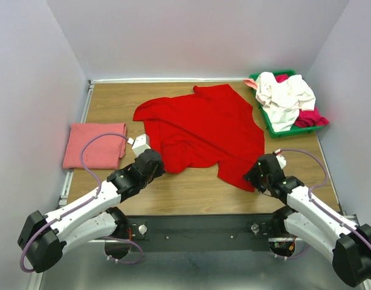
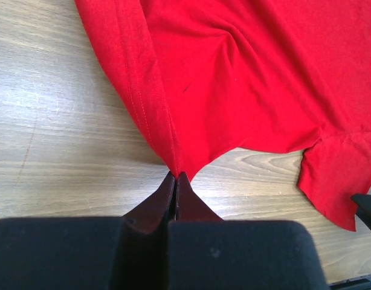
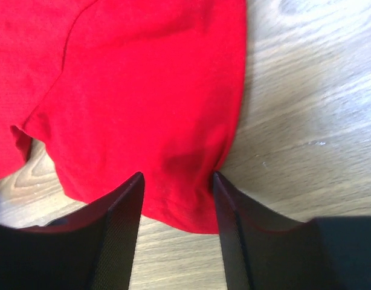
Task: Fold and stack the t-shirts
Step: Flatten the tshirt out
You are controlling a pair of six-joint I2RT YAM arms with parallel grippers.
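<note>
A bright red t-shirt (image 1: 203,130) lies spread and rumpled in the middle of the table. My left gripper (image 1: 152,163) is at its near left corner; in the left wrist view the gripper (image 2: 175,176) is shut, pinching the tip of the red cloth (image 2: 246,78). My right gripper (image 1: 257,175) is at the shirt's near right corner. In the right wrist view it (image 3: 176,181) is open, its jaws on either side of the red hem (image 3: 143,103), low over the table. A salmon-pink folded t-shirt (image 1: 95,145) lies at the left.
A green tray (image 1: 270,128) at the back right holds a crumpled white t-shirt (image 1: 285,96) and a magenta one (image 1: 310,117). Grey walls enclose the wooden table (image 1: 191,193) on three sides. A metal rail runs along its left edge.
</note>
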